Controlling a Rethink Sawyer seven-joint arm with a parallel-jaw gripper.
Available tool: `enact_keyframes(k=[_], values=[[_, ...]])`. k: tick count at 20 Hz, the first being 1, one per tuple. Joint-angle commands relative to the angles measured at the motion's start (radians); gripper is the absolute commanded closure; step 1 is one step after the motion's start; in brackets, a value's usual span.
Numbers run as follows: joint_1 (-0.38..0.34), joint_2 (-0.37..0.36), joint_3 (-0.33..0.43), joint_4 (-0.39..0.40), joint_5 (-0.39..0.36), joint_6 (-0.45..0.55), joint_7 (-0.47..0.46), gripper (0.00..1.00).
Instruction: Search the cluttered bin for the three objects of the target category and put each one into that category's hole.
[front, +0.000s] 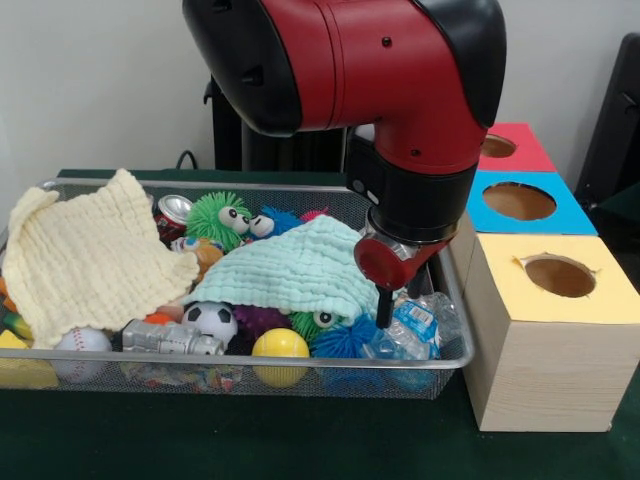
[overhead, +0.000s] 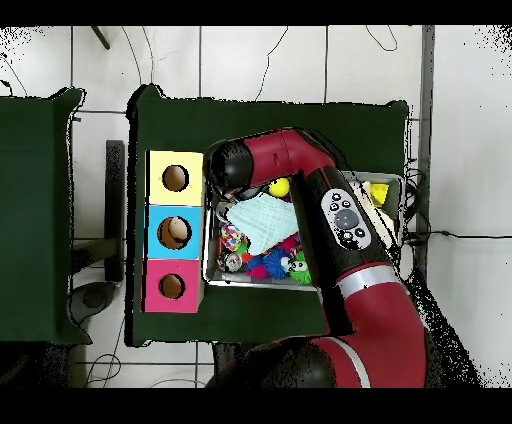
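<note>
1. The red and black robot arm (front: 380, 70) is bending down over the right end of the silver wire-mesh bin (front: 440, 362), its thick red elbow filling the top of the front view and its black wrist pointing straight down.
2. The gripper (front: 385, 300) is hanging just inside the bin, a red piece at its base and one thin black finger (front: 383, 308) reaching down to the crumpled clear plastic bottle with a blue label (front: 410, 330). The jaws are wide open, but I cannot tell whether they are holding anything.
3. From overhead, the arm is sweeping up from the base and curling left across the bin, hiding most of its middle.
4. A mint green muslin cloth (front: 300, 268) is lying just left of the gripper, draped over a purple spiky ball (front: 262, 320) and a green fuzzy toy with eyes (front: 318, 322).
5. A pale yellow knitted cloth (front: 90, 262) is covering the bin's left end.
6. Along the front wall are sitting a white baseball (front: 82, 345), a silver toy robot (front: 170, 340), a small soccer ball (front: 210, 320), a smooth yellow ball (front: 280, 345) and a blue spiky ball (front: 345, 340).
7. At the back are showing a red drink can (front: 172, 215) and a green fuzzy creature with googly eyes (front: 218, 220).
8. Beside the bin stand three wooden boxes, each with a round hole: yellow-topped (front: 560, 275), blue-topped (front: 520, 202), red-topped (front: 505, 148).
</note>
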Motion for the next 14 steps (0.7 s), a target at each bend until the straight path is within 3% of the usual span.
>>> enact_keyframes(k=[1, 14], values=[[-0.012, 0.007, 0.059, 0.086, 0.027, -0.071, -0.061, 0.0], [-0.03, 0.016, 0.085, 0.101, 0.032, -0.101, -0.081, 0.0]])
